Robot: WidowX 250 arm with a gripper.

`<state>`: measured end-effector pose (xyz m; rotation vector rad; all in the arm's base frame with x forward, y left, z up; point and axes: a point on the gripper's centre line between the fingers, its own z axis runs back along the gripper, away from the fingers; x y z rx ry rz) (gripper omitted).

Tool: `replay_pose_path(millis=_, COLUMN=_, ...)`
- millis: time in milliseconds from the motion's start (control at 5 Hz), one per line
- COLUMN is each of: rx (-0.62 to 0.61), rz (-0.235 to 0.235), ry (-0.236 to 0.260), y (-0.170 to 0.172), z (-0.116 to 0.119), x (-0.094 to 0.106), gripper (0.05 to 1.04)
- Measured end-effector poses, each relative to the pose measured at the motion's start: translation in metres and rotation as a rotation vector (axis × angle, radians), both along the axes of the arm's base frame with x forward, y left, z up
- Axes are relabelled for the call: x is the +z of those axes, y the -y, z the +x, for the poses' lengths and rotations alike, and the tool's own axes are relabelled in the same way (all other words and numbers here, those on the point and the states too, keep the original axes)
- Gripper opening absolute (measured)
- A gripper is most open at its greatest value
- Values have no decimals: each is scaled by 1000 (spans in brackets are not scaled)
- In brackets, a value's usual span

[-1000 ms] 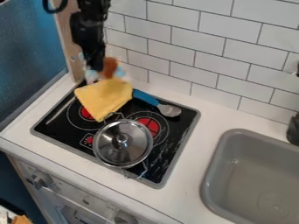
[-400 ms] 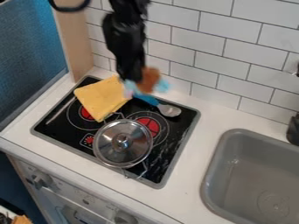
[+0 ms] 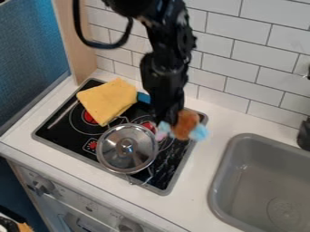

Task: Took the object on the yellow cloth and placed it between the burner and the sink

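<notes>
The pincer, pinching the brown-and-blue toy (plush, it seemed), had swung from twelve to two o'clock of the pot.

"Metals?"

"One: the pot lid, smooth and polished, throwing bright reflections."

"Cooktop?"

"Black face smooth and glossy, with streaky reflections; grey edging duller."

"Textiles?"

"Yellow cloth, matt, soft-looking, folded. The brown-and-blue object reads matt; its material cannot be determined."

"Surrounds?"

"Wall tiles smooth, with a light sheen. Side panel pale wood, matt. Countertop smooth, low sheen. Sink plastic-looking, smooth, satin grey."
</notes>
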<state>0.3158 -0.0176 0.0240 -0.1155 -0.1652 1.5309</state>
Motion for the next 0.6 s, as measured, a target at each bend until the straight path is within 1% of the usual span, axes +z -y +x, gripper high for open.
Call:
replay_pose_path(millis=200, rx=-11, rz=-25, ry=-32, y=10, z=-1, x=-23, gripper=107)
replay_pose_path(millis=400, rx=-16, rz=-6, ry=-35, y=17, z=-1, x=-34, gripper=107)
replay_pose_path(millis=600, rx=22, rz=-19, ry=-68, y=14, z=-1, x=-45, gripper=107)
